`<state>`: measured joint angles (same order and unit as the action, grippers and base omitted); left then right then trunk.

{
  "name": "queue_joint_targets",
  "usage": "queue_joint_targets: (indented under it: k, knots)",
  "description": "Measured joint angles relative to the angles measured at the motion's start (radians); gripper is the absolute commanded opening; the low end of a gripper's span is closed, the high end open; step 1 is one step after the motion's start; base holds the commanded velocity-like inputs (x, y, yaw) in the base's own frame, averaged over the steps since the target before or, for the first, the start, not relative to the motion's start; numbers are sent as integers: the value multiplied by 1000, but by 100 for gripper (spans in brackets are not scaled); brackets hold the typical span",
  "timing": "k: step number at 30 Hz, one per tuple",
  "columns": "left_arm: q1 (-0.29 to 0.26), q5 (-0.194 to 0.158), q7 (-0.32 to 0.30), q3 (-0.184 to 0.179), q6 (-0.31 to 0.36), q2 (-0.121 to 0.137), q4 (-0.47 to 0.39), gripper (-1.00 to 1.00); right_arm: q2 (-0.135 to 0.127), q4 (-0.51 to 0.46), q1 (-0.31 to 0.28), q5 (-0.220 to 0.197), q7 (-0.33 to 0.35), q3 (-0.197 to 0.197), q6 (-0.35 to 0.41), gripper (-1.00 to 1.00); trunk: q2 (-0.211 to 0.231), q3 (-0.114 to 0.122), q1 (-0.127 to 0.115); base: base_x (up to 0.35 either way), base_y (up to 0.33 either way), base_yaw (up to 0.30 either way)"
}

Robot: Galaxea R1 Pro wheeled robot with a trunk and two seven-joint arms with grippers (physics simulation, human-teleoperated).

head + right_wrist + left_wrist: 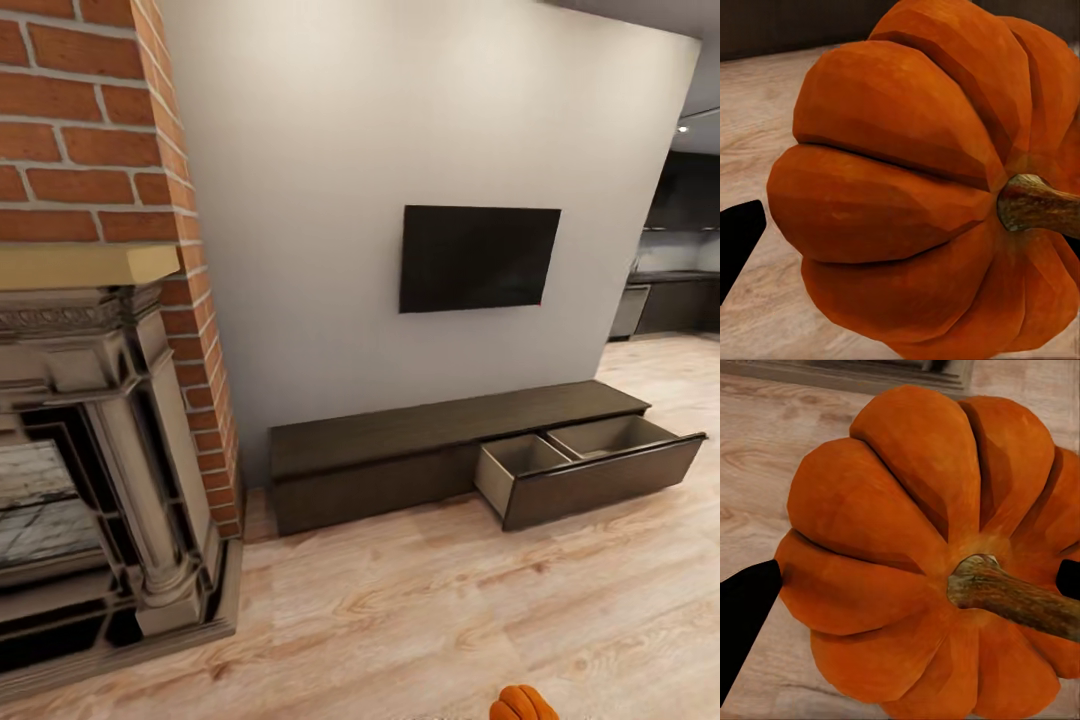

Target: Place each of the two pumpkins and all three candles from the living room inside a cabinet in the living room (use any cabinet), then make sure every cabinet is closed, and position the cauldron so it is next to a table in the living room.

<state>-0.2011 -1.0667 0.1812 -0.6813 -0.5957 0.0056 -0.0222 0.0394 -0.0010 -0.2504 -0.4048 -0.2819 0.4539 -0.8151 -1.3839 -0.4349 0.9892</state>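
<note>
A ribbed, glossy orange pumpkin [922, 562] with a gnarled brown stem sits clamped in the left pincer [911, 585], another pumpkin [922, 195] clamped in the right pincer [907, 240], facing the low dark wooden cabinet [400, 440], its pale-lined drawer [590, 465] pulled open.

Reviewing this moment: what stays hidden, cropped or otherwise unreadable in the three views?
- Head view: the pumpkin is cut off by the bottom edge, so whichever gripper carries it cannot be told.
- Head view: the floor of the cabinet's open drawer is partly hidden behind its front panel.
- Left wrist view: a pumpkin is cut off by the right edge.
- Right wrist view: a pumpkin hides the second finger of the right gripper.
</note>
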Motion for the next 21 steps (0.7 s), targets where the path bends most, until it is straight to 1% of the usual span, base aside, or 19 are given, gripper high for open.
queue_joint_targets:
  k: [21]
  knots:
    - [0,-1,0,1,0,0,0,-100,0,0,0,2,1,3,8,-100,0,0,0,0,-6,-297]
